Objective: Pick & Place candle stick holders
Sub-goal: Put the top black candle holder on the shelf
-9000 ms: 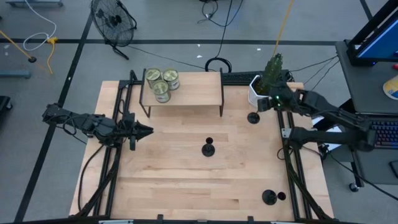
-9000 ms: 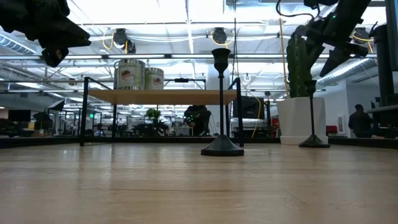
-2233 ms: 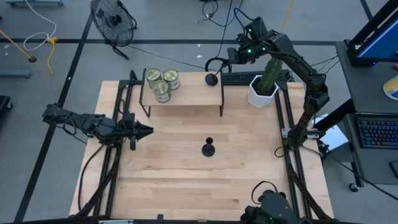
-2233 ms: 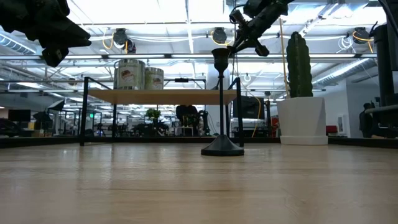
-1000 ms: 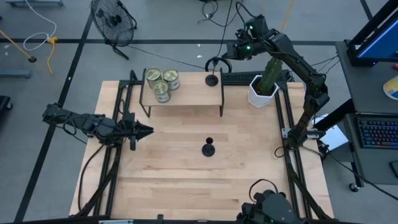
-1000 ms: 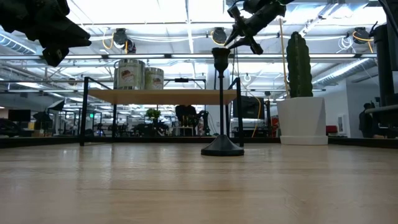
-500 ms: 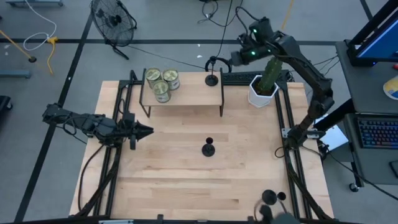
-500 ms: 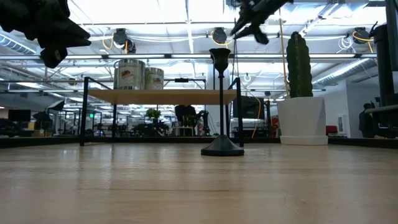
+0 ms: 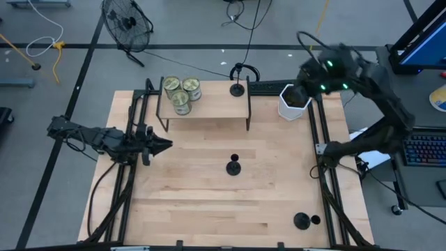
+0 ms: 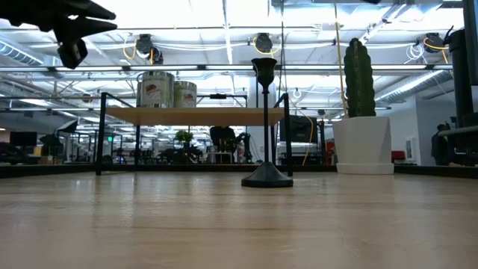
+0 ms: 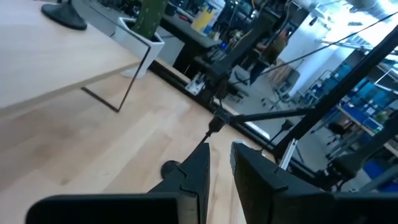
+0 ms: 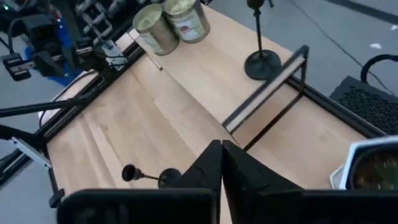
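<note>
High view: the right gripper (image 9: 304, 78), fingers pressed together and empty, is held above the white planter (image 9: 287, 106). One candle stick holder (image 9: 237, 89) is seen on the raised shelf (image 9: 209, 104), another (image 9: 233, 167) mid-table, a third (image 9: 302, 222) at the near right edge. The left gripper (image 9: 164, 146), slightly parted, is kept at the table's left side.

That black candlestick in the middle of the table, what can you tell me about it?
The candlestick is all black, possibly metal: a round, flattish base that rises to a point, a thin straight stem, and a small cup on top. It stands upright and alone on the bare wooden table, near its centre, in front of the small raised shelf. Nothing touches it but the tabletop; neither pincer is near it. From overhead it appears as a dark disc.
</note>
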### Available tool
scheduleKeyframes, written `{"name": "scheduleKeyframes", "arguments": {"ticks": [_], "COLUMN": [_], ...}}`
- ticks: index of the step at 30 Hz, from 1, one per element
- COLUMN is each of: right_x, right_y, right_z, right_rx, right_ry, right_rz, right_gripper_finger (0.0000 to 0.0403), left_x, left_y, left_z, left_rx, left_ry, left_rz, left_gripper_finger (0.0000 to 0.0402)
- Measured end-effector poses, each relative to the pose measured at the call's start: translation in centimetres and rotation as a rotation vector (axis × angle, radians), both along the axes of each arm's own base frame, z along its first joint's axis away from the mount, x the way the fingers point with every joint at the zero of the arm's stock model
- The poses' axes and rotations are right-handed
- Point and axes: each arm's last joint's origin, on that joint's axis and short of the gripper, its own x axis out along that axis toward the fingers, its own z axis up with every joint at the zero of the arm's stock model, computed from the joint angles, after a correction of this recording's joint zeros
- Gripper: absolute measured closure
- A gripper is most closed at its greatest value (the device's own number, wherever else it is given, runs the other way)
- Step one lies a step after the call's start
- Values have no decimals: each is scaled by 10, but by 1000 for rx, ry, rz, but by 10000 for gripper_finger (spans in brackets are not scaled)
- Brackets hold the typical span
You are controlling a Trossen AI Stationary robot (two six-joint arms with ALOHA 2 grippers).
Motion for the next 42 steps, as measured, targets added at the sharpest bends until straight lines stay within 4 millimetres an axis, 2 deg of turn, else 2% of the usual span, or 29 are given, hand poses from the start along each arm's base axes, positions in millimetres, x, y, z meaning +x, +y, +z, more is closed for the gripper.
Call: {"name": "scheduleKeyframes", "arguments": {"ticks": [4,8,16,23,31,39,42], "right_x": [-23,-40,-59,-69,-75,-79,-80], "right_y": [25,40,53,58,64,68,68], "right_z": [-13,-35,-91,-127,-143,-142,-142], "right_rx": [-11,-5,-2,1,28,37,35], "right_ry": [-54,-158,-310,-442,-528,-550,-551], "right_rz": [-42,-38,-38,-10,75,127,134], "right_gripper_finger": [402,401,402,402,402,402,402], "left_x": [10,27,61,98,146,180,189], "left_y": [-3,-11,-26,-43,-59,-60,-59], "left_z": [-1,-3,-10,2,-5,-23,-31], "left_rx": [26,61,97,213,302,156,135], "left_ry": [6,16,61,127,229,179,156], "left_rz": [-4,-67,-171,-204,-190,-88,-102], "left_gripper_finger": [330,330,330,330,330,330,330]}}
